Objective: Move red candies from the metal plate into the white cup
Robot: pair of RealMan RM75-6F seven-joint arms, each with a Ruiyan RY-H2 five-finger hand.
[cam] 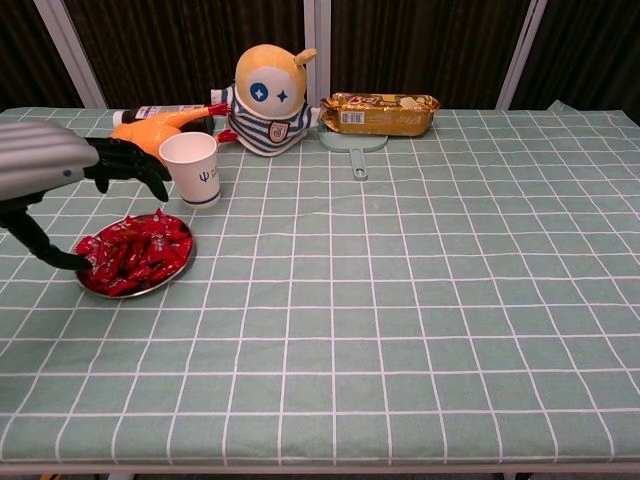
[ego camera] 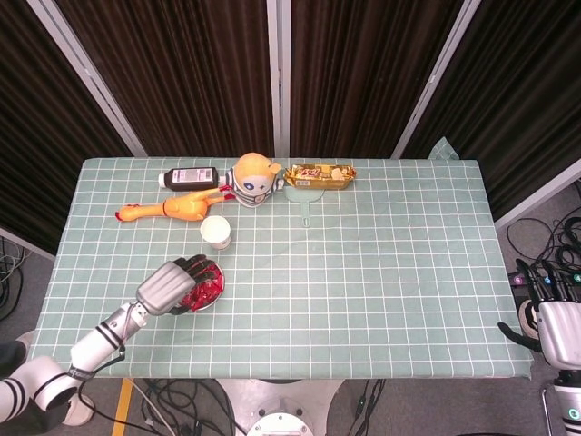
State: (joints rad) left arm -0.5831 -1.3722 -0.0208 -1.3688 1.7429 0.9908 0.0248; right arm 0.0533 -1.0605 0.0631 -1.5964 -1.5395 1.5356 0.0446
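Fingers (cam: pixel 135 160) of the left hand (ego camera: pixel 171 285) hang spread over red wrapped candies (cam: pixel 135 253) on the round metal plate (cam: pixel 178 270); white paper cup (cam: pixel 192 168) at 12 o'clock.

I see the metal plate (cam: pixel 181 272) sitting flat near the table's front left, a small round shiny dish heaped with red candies (cam: pixel 135 253) in glossy crinkled wrappers. Just behind it stands the white cup (cam: pixel 190 168), upright, mouth open, a small dark logo on its side, apart from the plate.
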